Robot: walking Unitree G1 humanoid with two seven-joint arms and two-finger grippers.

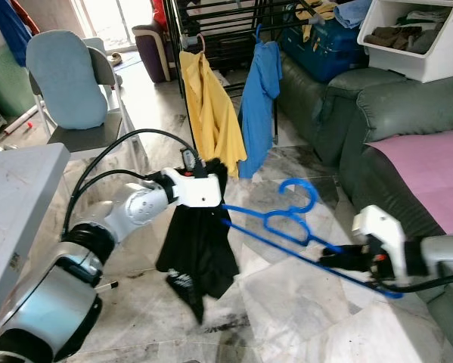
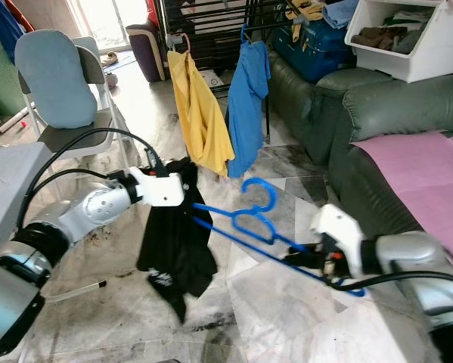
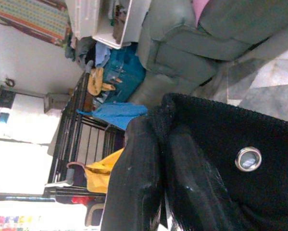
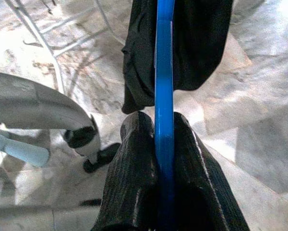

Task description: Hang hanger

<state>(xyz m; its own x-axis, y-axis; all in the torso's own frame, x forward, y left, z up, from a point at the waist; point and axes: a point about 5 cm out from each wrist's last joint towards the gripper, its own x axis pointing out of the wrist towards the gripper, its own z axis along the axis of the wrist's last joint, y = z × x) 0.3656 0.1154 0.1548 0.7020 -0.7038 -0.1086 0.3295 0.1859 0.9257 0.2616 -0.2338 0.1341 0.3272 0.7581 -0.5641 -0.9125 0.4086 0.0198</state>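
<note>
Your right gripper [image 1: 339,257] pinches the blue hanger [image 1: 287,223] at one end, held level above the floor. Your left gripper [image 1: 215,181] is clamped on the black garment [image 1: 196,249], which hangs at the hanger's other end. Rack [image 1: 218,30] beyond.

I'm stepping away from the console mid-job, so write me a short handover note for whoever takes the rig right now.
Left gripper: shut on the black knitted garment, which hangs from it above the marble floor.
Right gripper: shut on the blue plastic hanger, held roughly level; its far end reaches into the garment.
Black metal clothes rack stands ahead, with a yellow shirt and a blue shirt already hanging.
Done: garment and hanger both gripped, hanger partly threaded.
Left: finish seating the garment on the hanger, then hook it on the rack.
</note>
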